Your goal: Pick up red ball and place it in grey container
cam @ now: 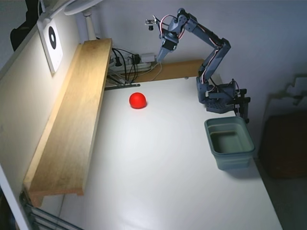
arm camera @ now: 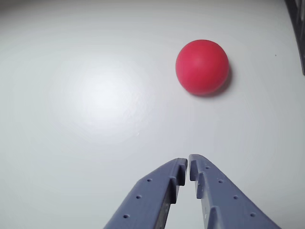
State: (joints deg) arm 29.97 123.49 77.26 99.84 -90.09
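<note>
On a white surface, a small smooth red ball lies untouched while a blue-grey robot arm reaches above it.

From the fixed view, the ball sits near the far left of the surface, just beside a long wooden shelf. A small rectangular grey-green plastic container with a thick rim stands well apart at the right edge, near the arm's base. From the wrist view, the gripper is empty, its tips nearly touching, and the ball lies ahead of it, slightly to the right.
</note>
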